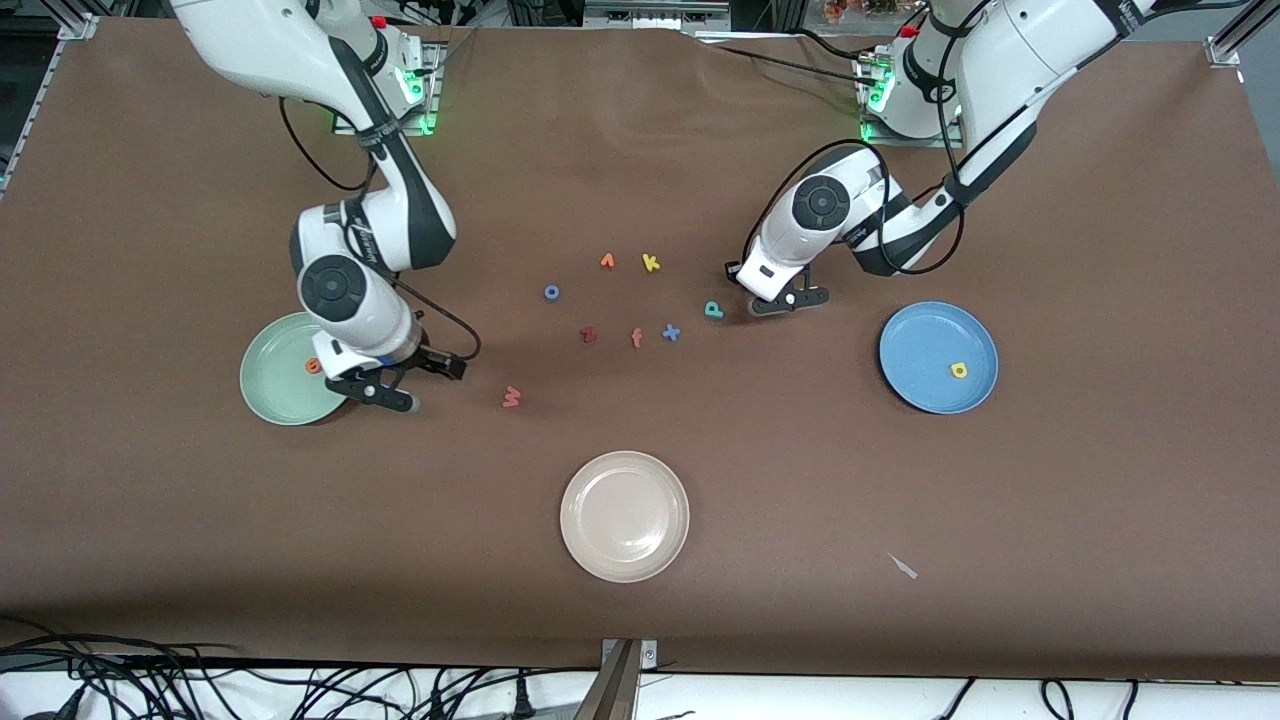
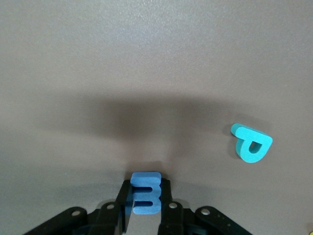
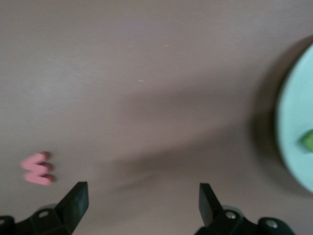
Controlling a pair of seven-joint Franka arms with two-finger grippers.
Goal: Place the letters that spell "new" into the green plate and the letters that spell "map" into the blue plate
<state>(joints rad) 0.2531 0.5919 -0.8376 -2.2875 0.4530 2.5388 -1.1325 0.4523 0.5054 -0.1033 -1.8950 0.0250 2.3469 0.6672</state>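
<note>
My left gripper (image 1: 788, 301) is shut on the light blue "m" (image 2: 145, 193), low over the table beside the teal "p" (image 1: 713, 310) (image 2: 251, 144). The blue plate (image 1: 915, 345) holds the yellow "a" (image 1: 959, 370). My right gripper (image 1: 405, 386) (image 3: 142, 205) stands open and holds nothing, raised over the table at the edge of the green plate (image 1: 275, 395) (image 3: 293, 122). The orange "e" (image 1: 313, 366) lies in that plate, and an olive-green piece (image 3: 308, 141) shows in it in the right wrist view. The red "w" (image 1: 511, 397) (image 3: 37, 169) lies on the table beside the right gripper.
A cream-white plate (image 1: 625, 560) sits nearer the front camera, mid-table. Loose letters lie in the middle: blue "o" (image 1: 551, 292), an orange letter (image 1: 607, 261), yellow "k" (image 1: 651, 263), dark red "z" (image 1: 588, 335), salmon "f" (image 1: 636, 338), blue "x" (image 1: 671, 333).
</note>
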